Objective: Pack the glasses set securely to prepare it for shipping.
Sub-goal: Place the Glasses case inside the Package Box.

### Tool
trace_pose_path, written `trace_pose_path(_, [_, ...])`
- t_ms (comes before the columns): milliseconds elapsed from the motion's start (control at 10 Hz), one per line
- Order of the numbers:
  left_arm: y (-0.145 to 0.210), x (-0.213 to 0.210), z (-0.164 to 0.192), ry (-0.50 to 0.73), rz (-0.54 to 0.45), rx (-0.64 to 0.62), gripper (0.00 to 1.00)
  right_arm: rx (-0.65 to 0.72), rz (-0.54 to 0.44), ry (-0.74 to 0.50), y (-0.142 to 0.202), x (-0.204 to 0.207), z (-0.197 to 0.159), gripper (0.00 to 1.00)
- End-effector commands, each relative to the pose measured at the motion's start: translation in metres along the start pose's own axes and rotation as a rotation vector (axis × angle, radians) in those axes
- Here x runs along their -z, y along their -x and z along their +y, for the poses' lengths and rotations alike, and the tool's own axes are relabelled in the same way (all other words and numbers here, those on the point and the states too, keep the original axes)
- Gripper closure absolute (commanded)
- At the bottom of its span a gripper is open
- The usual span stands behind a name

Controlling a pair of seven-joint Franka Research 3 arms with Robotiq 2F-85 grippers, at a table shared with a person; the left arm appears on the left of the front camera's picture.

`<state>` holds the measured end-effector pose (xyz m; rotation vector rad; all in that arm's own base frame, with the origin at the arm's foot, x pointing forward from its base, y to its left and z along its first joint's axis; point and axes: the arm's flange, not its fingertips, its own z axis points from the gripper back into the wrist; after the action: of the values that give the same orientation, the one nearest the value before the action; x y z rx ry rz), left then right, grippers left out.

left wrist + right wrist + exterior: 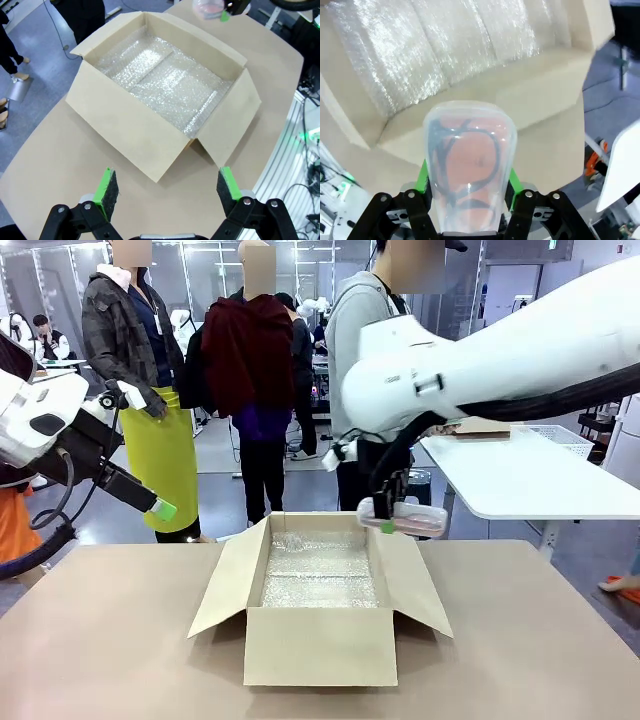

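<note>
The step in hand, as I judge it, is to put the pale pink oblong case in clear plastic wrap [467,160] down into the open brown cardboard box [320,645]. The case is in the air, held above the far right corner of the box, over the rim and not yet over the middle of the sheet of bubble wrap lining [320,575] on the bottom.

To do this well, the arm should first carry the case inward until it is fully over the lining, clear of the upright far flap. Then it should go down slowly and let go only when the case is almost resting on the bubbles, because a drop from this height could make it bounce or roll. It is better to lay it to one side, with its long side along a wall (so that room is left for the other piece of the set).

The right gripper [467,177] is closed on the case. Its green pads [422,175] press the two long sides near one end, and most of the case sticks out beyond the fingertips.

The left gripper [167,192] stands wide open and holds nothing, touching nothing. It hangs above the light brown table [100,640], near the left side of the box.
</note>
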<state>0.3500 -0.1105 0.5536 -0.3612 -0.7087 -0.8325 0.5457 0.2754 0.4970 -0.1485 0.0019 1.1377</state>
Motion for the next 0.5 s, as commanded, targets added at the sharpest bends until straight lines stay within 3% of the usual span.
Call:
trace_pose_path(0, [-0.001, -0.001, 0.001, 0.009, -0.018, -0.006, 0.0, -0.109, 0.03, 0.015, -0.039, 0.004, -0.006, 0.37])
trace_pose_path(400, [-0.001, -0.001, 0.001, 0.009, -0.018, -0.006, 0.0, -0.219, 0.059, 0.076, -0.116, 0.03, 0.003, 0.37])
